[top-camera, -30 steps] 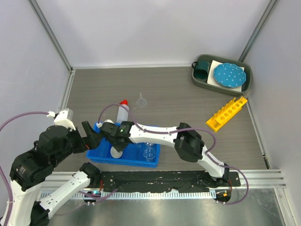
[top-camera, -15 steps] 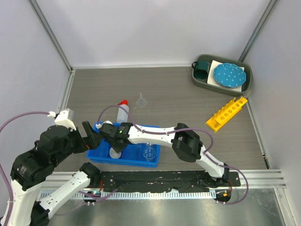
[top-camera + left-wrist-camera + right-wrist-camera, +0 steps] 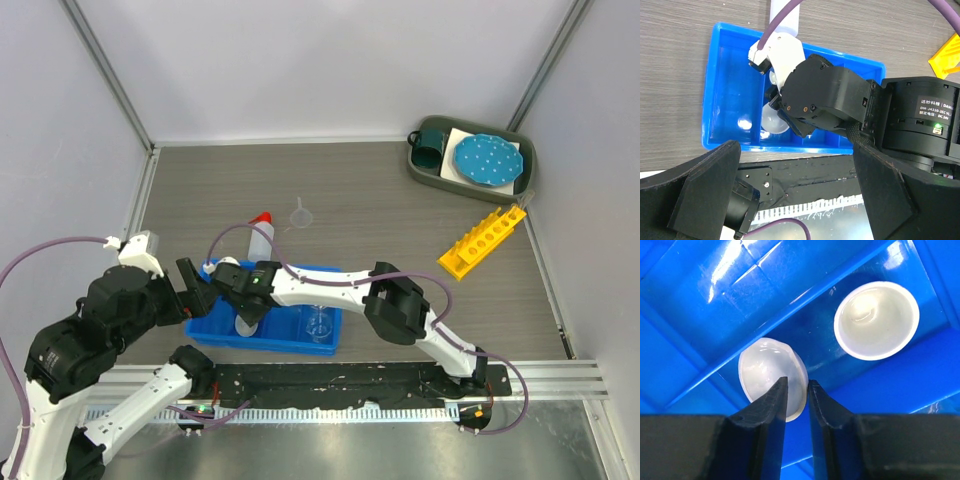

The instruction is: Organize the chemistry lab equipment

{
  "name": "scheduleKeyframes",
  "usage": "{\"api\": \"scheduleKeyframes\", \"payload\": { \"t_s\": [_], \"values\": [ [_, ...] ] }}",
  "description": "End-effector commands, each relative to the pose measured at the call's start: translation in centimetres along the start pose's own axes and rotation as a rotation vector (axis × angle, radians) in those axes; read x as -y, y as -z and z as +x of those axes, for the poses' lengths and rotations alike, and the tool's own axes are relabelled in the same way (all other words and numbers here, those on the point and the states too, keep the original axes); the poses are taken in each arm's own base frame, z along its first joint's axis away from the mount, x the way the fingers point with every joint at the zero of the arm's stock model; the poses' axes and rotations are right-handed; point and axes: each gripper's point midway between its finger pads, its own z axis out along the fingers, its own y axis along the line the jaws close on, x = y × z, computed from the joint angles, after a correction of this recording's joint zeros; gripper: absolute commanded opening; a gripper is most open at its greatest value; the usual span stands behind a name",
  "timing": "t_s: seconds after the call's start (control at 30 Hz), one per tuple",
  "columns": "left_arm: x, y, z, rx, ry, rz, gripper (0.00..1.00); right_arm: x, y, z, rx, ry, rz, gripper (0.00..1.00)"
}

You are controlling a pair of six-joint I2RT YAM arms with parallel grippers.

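Observation:
A blue tray [image 3: 212, 331] lies near the table's front edge. My right gripper [image 3: 249, 306] reaches down into it. In the right wrist view its jaws [image 3: 797, 382] stand slightly open astride the rim of a small white round dish [image 3: 765, 369], which tilts on the tray floor [image 3: 715, 300]. A second white dish [image 3: 876, 320] sits flat beside it. A clear beaker [image 3: 318, 322] stands in the tray's right part. The white squeeze bottle with red nozzle [image 3: 260, 240] lies just behind the tray, the funnel [image 3: 302, 214] beyond it. My left gripper [image 3: 194, 292] hangs wide open at the tray's left end, holding nothing.
The yellow holed tube rack [image 3: 482, 240] lies at the right. A grey bin [image 3: 418, 172] in the far right corner holds a teal mug [image 3: 432, 148] and a blue dotted plate [image 3: 487, 160]. Walls close off three sides.
My right jaws have parted a little around the dish's rim, and the right wrist has shifted slightly left. The left arm has stayed still.

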Motion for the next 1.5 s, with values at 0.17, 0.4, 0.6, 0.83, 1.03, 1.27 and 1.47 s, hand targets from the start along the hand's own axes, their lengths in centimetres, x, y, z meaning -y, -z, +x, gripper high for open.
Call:
{"api": "scheduleKeyframes", "payload": {
  "t_s": [0.17, 0.4, 0.6, 0.83, 1.03, 1.27, 1.47],
  "values": [
    [-1.5, 0.5, 1.6, -0.07, -0.021, -0.06, 1.0, 0.6, 1.2, -0.9, 0.009, 0.023, 0.048, 0.37],
    [-1.5, 0.8, 1.1, -0.061, -0.026, -0.066, 1.0, 0.9, 3.4, -3.1, 0.065, 0.025, 0.076, 0.42],
    [-1.4, 0.9, 0.9, -0.061, -0.033, -0.07, 1.0, 2.0, 6.4, -4.9, 0.124, 0.031, 0.12, 0.43],
    [-1.3, 0.9, 0.8, -0.065, -0.034, -0.068, 1.0, 6.1, 11.0, -7.8, 0.226, -0.069, 0.188, 0.5],
    [-1.0, 1.0, 0.6, -0.065, -0.037, -0.059, 1.0, 14.9, 12.4, -9.9, 0.265, -0.296, 0.246, 0.51],
    [-1.2, 0.7, 0.5, -0.063, -0.049, -0.073, 1.0, 23.5, 11.0, -11.6, 0.311, -0.43, 0.328, 0.59],
    [-1.0, 1.0, -0.3, -0.036, -0.065, -0.065, 1.0, 28.4, 9.4, -13.2, 0.323, -0.531, 0.307, 0.65]
  ]
}}
